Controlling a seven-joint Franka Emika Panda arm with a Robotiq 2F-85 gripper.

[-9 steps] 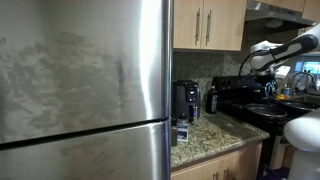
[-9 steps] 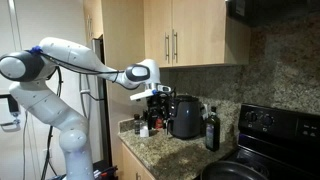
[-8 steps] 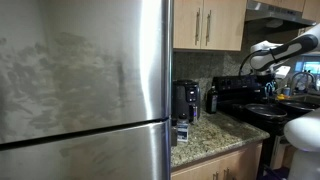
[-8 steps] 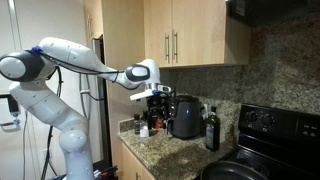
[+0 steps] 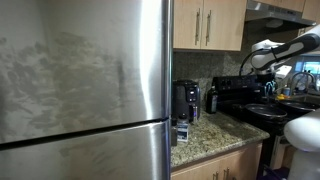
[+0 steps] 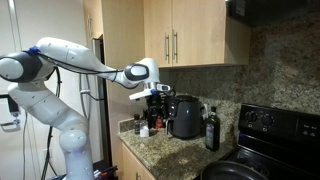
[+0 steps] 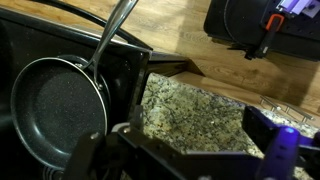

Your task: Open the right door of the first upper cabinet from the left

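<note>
The first upper cabinet (image 6: pixel 190 35) is light-tan wood with two silver bar handles at its centre; it also shows in an exterior view (image 5: pixel 208 22). Its right door (image 6: pixel 200 32) is shut flush, handle (image 6: pixel 176 46) near its left edge. The right door also shows shut in an exterior view (image 5: pixel 225 22). My gripper (image 6: pixel 155 92) hangs below and left of the cabinet, above the counter, apart from the handles. In the wrist view the gripper (image 7: pixel 190 150) has its jaws wide apart and empty over granite. The cabinet is out of the wrist view.
A steel fridge (image 5: pixel 85 90) fills one side. On the granite counter (image 6: pixel 170 150) stand a black air fryer (image 6: pixel 184 116), a dark bottle (image 6: pixel 211 128) and small jars. A black stove (image 6: pixel 275 135) carries a frying pan (image 7: pixel 55 100). A range hood (image 5: pixel 280 10) is beside the cabinet.
</note>
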